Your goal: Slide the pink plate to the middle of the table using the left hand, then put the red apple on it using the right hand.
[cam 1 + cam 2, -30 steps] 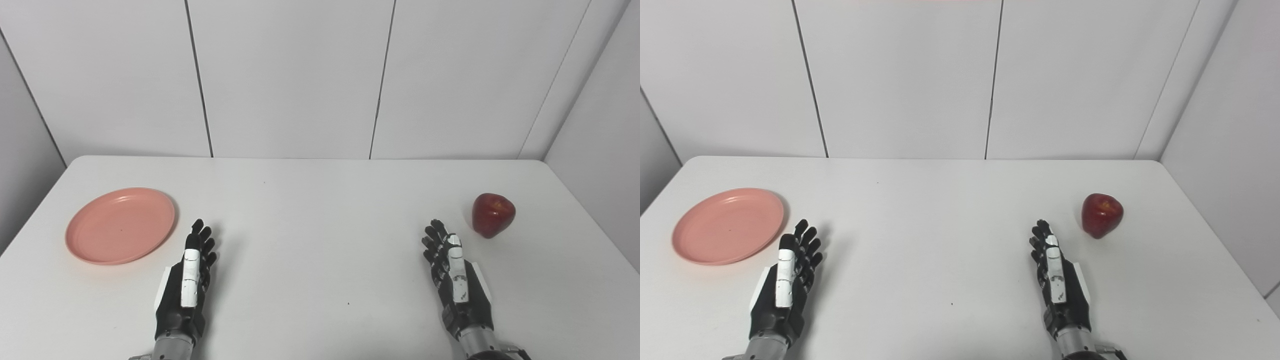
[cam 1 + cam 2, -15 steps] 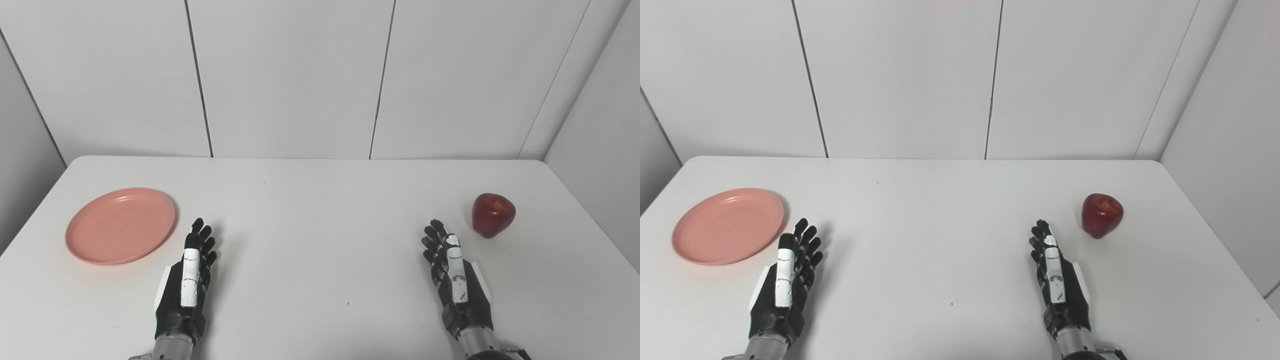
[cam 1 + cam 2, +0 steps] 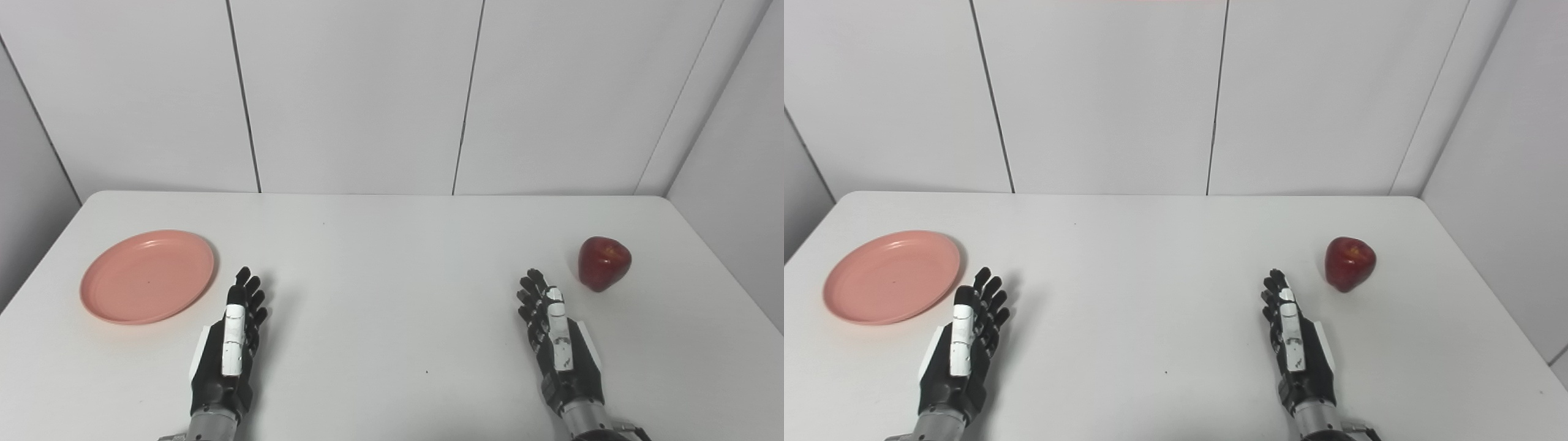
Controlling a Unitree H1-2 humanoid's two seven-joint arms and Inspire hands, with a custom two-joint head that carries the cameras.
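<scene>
A pink plate [image 3: 147, 275] lies flat and empty at the left side of the white table [image 3: 392, 306]. A red apple [image 3: 604, 263] stands at the right side. My left hand [image 3: 229, 343] rests near the front, just right of the plate and apart from it, fingers straight, open and empty. My right hand [image 3: 554, 337] rests near the front right, left of and below the apple, apart from it, open and empty.
White wall panels [image 3: 355, 92] stand behind the table's far edge. A side wall [image 3: 735, 184] runs close along the table's right edge. A small dark speck [image 3: 427, 371] marks the table front between the hands.
</scene>
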